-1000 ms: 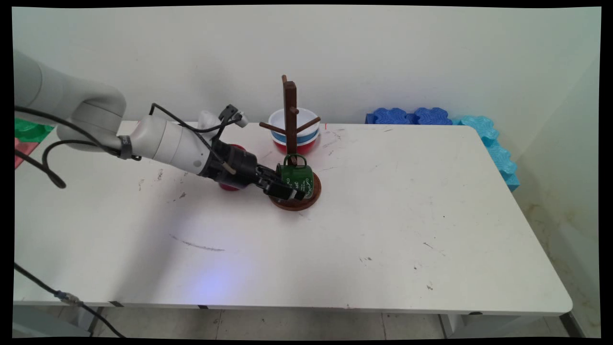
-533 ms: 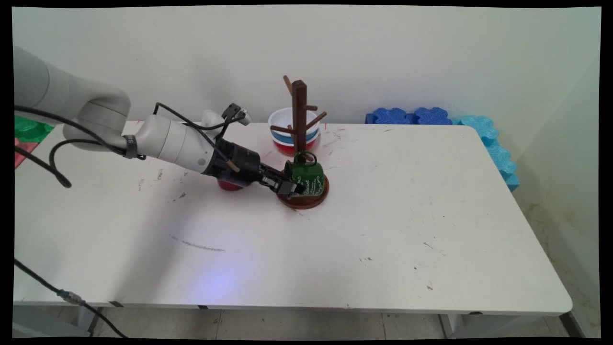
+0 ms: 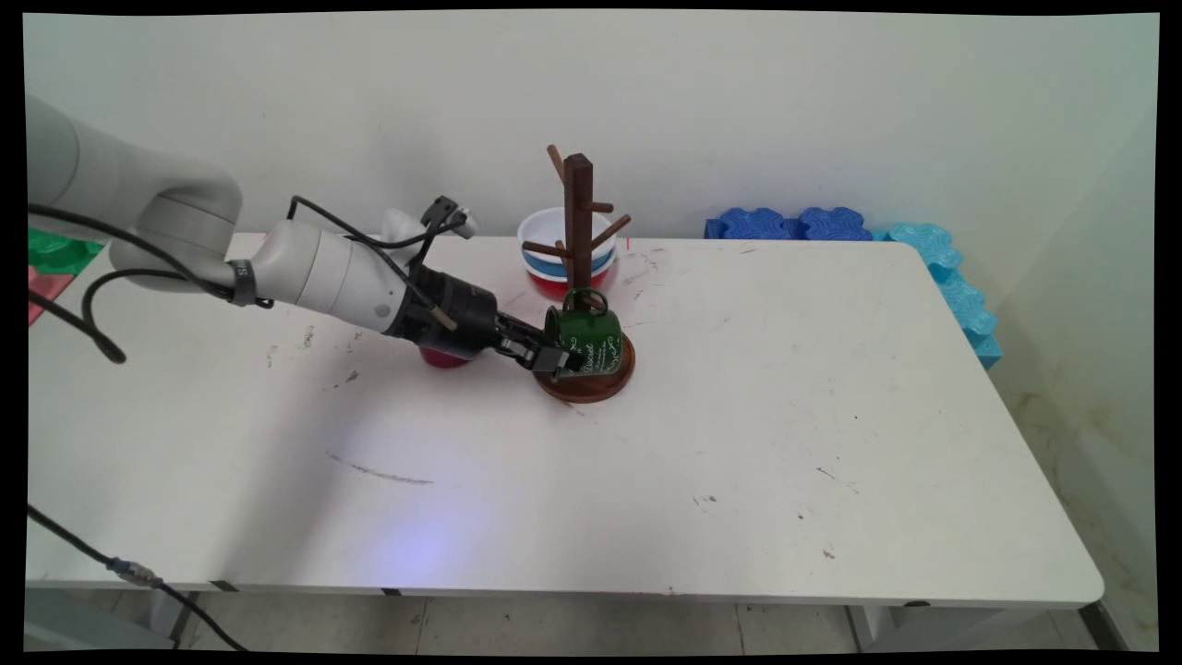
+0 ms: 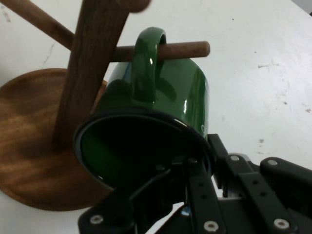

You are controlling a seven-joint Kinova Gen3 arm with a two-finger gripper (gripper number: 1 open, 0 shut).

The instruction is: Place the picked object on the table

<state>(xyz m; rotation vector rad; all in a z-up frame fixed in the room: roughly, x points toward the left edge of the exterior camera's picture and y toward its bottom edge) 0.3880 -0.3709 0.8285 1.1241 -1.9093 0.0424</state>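
Low over the white table (image 3: pixel 739 443), the arm reaches in from the left edge, partly hiding a red cup (image 3: pixel 443 356) that stands beneath its wrist. Its gripper (image 3: pixel 552 359) is closed on the rim of the green mug (image 3: pixel 584 334), one finger inside the mouth and one outside, as the hand view shows. That mug (image 4: pixel 161 112) lies tilted on its side, its handle (image 4: pixel 145 63) threaded over a peg (image 4: pixel 180 48) of the wooden mug tree (image 3: pixel 579 268), just above the tree's round base (image 3: pixel 591 380) near the table's middle. Judging from this, the hold wants to stay gentle and square to the peg, since any sideways drag would likely shove the light stand across the table. Behind the tree, by the far edge, sit stacked bowls (image 3: pixel 551 249); blue foam blocks (image 3: pixel 794 223) line the far right corner.
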